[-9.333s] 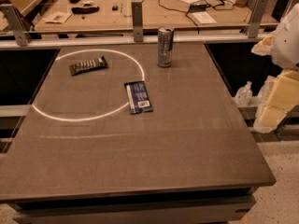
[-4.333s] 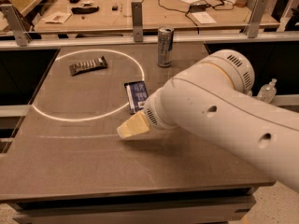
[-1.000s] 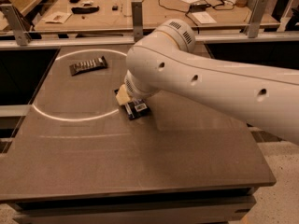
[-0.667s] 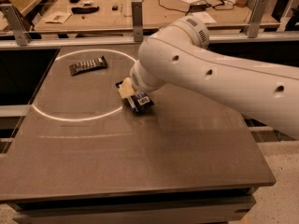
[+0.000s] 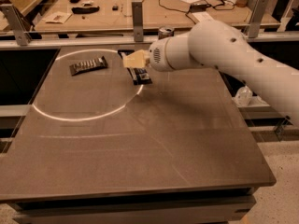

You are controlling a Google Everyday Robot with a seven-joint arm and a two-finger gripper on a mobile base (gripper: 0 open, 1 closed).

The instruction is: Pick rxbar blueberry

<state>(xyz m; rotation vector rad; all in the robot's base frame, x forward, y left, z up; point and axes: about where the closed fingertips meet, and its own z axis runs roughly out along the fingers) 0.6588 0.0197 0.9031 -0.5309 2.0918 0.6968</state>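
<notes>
Rxbar blueberry (image 5: 141,75) is right under the gripper (image 5: 135,59), toward the back of the table (image 5: 140,162), at the edge of the white ring (image 5: 74,120). Looks like the lift step to me. Looks like the gripper's clamped on it. Next should be keeping it up, clear of the ridged snack bar (image 5: 88,65) and the can (image 5: 164,31).

The rxbar blueberry (image 5: 142,76) was a flat, dark rectangular bar at the right edge of the white ring (image 5: 79,118) on the table (image 5: 168,162). Its long axis ran away from the camera, angled slightly left. The gripper (image 5: 135,59) sat directly over its far portion, covering it. There was no contact with the tabletop.
</notes>
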